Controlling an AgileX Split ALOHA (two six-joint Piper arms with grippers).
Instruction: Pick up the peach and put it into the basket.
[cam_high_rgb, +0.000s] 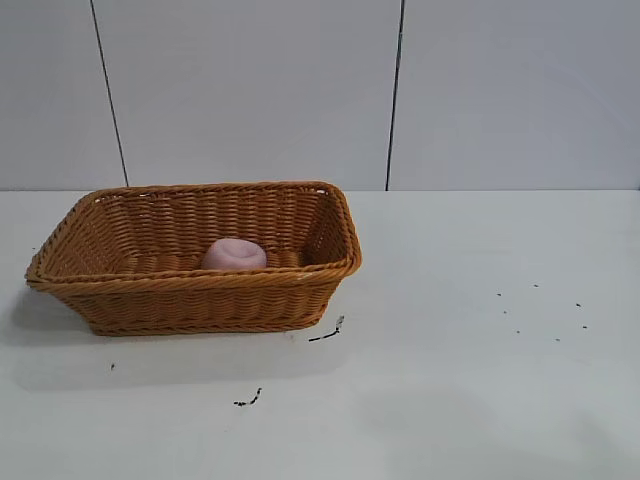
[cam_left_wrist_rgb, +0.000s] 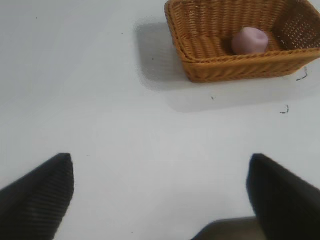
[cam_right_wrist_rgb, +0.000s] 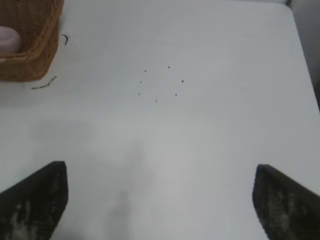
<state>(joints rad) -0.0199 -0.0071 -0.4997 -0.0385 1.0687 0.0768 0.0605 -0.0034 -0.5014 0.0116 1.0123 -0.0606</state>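
The pale pink peach (cam_high_rgb: 233, 255) lies inside the orange-brown wicker basket (cam_high_rgb: 190, 290) on the left half of the white table. It also shows in the left wrist view (cam_left_wrist_rgb: 249, 40), resting on the floor of the basket (cam_left_wrist_rgb: 235, 65). In the right wrist view a sliver of the peach (cam_right_wrist_rgb: 9, 39) shows behind the wall of the basket (cam_right_wrist_rgb: 35, 50). My left gripper (cam_left_wrist_rgb: 161, 187) is open and empty above bare table, well away from the basket. My right gripper (cam_right_wrist_rgb: 160, 197) is open and empty above bare table. Neither arm shows in the exterior view.
Small dark scraps (cam_high_rgb: 327, 333) lie on the table by the basket's front right corner, another scrap (cam_high_rgb: 248, 400) nearer the front. Several dark specks (cam_high_rgb: 545, 310) dot the right side. The table's far edge meets a grey panelled wall (cam_high_rgb: 400, 90).
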